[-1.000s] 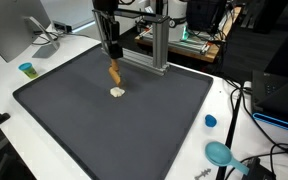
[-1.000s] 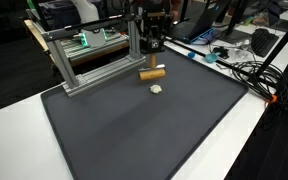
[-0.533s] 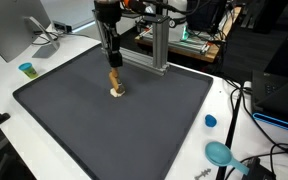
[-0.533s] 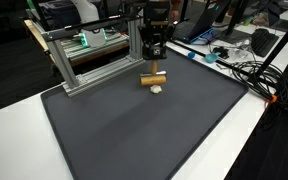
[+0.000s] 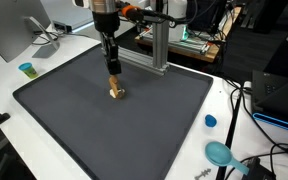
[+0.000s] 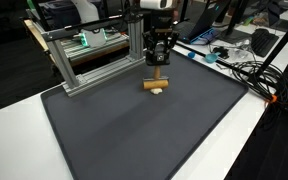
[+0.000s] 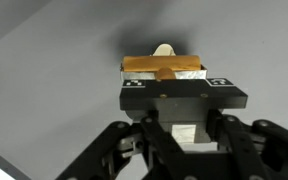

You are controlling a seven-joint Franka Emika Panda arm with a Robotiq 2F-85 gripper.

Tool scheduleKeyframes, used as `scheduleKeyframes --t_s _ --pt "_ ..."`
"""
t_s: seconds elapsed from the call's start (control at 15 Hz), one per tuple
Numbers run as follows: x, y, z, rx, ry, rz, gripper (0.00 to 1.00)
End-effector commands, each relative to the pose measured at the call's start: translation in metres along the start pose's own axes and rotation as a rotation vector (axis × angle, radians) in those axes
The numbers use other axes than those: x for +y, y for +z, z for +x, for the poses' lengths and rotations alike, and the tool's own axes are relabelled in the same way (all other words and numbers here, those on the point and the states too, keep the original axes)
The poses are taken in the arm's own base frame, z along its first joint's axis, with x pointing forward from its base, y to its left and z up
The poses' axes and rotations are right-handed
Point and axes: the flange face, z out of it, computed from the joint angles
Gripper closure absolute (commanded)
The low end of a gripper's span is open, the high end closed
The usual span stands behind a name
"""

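Observation:
My gripper (image 5: 111,64) is shut on the upright stem of a tan wooden piece (image 5: 114,86) with a short crossbar at its lower end. It hangs low over the dark grey mat (image 5: 74,120). A small white lump (image 5: 118,94) lies on the mat directly under the crossbar; I cannot tell whether they touch. In the other exterior view the gripper (image 6: 159,62) holds the wooden piece (image 6: 156,82) just above the lump (image 6: 157,92). In the wrist view the crossbar (image 7: 144,65) lies across the front of the gripper (image 7: 164,74), with the lump (image 7: 165,48) peeking out beyond it.
An aluminium frame (image 5: 156,45) stands at the mat's back edge, close behind the gripper, and also shows in an exterior view (image 6: 84,62). A yellow-green tub with a blue lid (image 5: 27,69), a blue cap (image 5: 210,121), a teal dish (image 5: 220,153) and cables (image 6: 246,70) lie on the white table around the mat.
The gripper has moved down with the wooden piece, and the crossbar has come from beside and above the white lump to directly over it.

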Motion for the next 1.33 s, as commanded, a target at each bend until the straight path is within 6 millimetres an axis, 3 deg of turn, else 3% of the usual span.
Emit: scheduleKeyframes --t_s 0.0,0.07,0.27,1.27 --pt "0.000 0.000 0.000 -0.001 0.000 0.000 0.54" --pt "0.000 0.000 0.000 -0.001 0.000 0.000 0.79" --pt "0.004 0.007 0.010 -0.005 0.046 0.001 0.79" --pt "-0.002 0.033 0.020 -0.026 0.164 -0.037 0.79"
